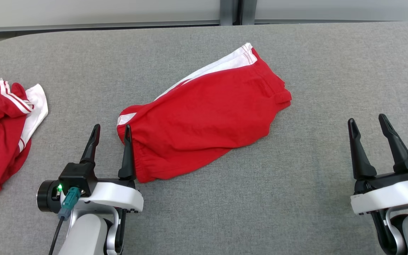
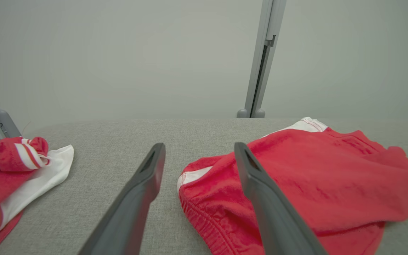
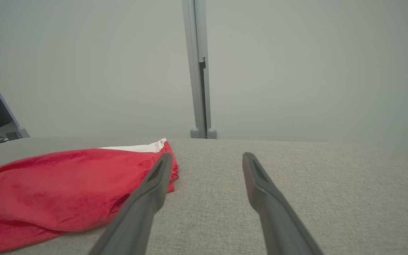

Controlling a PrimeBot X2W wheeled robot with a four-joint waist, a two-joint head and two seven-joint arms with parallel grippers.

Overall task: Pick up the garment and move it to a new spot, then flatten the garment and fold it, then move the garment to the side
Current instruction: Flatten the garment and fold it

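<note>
The garment (image 1: 207,113), red shorts with a white side stripe, lies loosely folded in the middle of the grey table (image 1: 296,194). My left gripper (image 1: 112,128) stands open at its near left corner, the right finger over the waistband edge, nothing held. In the left wrist view the garment (image 2: 313,184) spreads to the right behind the left gripper (image 2: 198,150). My right gripper (image 1: 367,122) is open well to the right of the cloth, over bare table. The right wrist view has the garment (image 3: 66,184) at lower left and the right gripper (image 3: 207,157) open over the fabric-free surface.
A second red and white garment (image 1: 2,127) lies crumpled at the table's left edge, also seen as a bunched heap (image 2: 9,173) in the left wrist view. A grey wall with an upright post (image 2: 260,60) stands behind the table's far edge.
</note>
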